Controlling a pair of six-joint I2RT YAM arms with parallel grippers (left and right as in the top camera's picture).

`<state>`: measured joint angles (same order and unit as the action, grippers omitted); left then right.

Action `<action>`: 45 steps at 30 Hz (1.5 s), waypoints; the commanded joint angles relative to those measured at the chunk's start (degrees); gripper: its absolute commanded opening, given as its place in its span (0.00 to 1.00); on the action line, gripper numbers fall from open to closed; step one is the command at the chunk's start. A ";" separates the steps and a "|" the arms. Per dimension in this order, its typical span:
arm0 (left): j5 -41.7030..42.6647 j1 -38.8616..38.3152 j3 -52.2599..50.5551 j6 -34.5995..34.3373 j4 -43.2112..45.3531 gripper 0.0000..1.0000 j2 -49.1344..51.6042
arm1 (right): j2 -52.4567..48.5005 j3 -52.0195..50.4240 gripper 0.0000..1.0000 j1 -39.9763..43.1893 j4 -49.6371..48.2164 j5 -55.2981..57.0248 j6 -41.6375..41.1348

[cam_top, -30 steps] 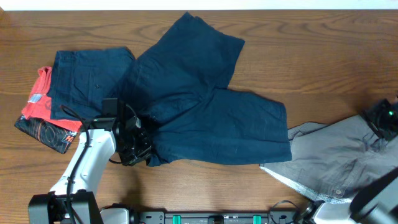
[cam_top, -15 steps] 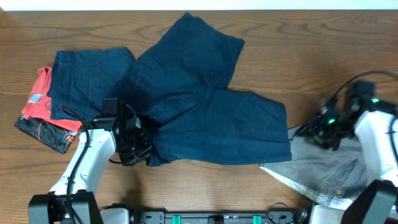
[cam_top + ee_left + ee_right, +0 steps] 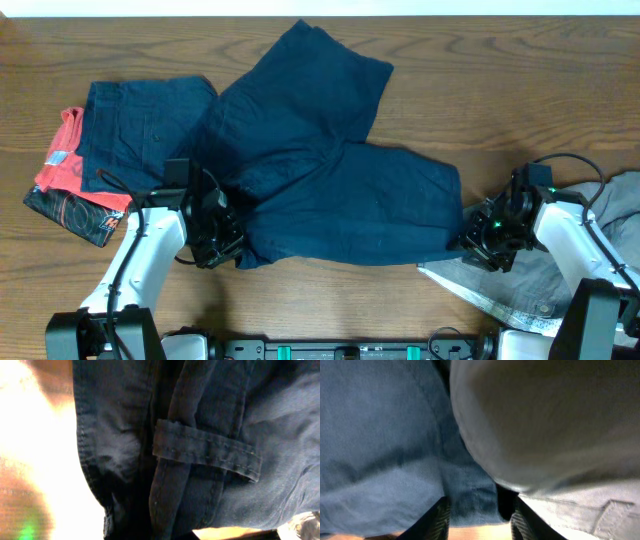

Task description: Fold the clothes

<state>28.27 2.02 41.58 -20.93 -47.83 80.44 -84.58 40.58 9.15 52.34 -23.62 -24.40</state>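
The navy shorts [image 3: 330, 170] lie spread across the middle of the table. My left gripper [image 3: 220, 240] is at their near-left waistband corner. The left wrist view is filled by the waistband and a belt loop [image 3: 205, 452], and the fingers are hidden by cloth. My right gripper [image 3: 472, 243] is at the shorts' near-right hem corner. In the right wrist view its fingers [image 3: 480, 517] are open with the blue hem [image 3: 470, 505] between them. Grey trousers [image 3: 520, 300] lie under the right arm and bulge close to the camera [image 3: 545, 420].
A folded navy garment [image 3: 130, 125] rests on a red and black garment [image 3: 65, 175] at the far left. The table's near edge carries the arm bases. Bare wood shows at the back right [image 3: 520, 90].
My right arm has swung in from the far right, over the grey trousers, down to the shorts' near-right corner. The left arm and the shorts have not moved.
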 commanded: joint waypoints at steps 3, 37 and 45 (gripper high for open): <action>-0.50 -0.13 -0.24 0.37 -1.46 0.06 -0.39 | -0.17 -2.93 0.04 -0.61 -3.58 -0.44 -4.44; 3.39 -21.77 1.29 -8.85 -19.17 0.06 -30.77 | 4.11 39.26 0.01 17.77 15.47 12.48 11.32; -7.54 -21.77 1.29 -20.35 -4.83 0.06 -35.71 | 3.87 42.60 0.01 6.80 7.30 12.98 10.88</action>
<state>26.28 -19.94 42.30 -36.29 -55.00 44.49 -81.38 82.08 19.42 59.88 -13.17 -13.82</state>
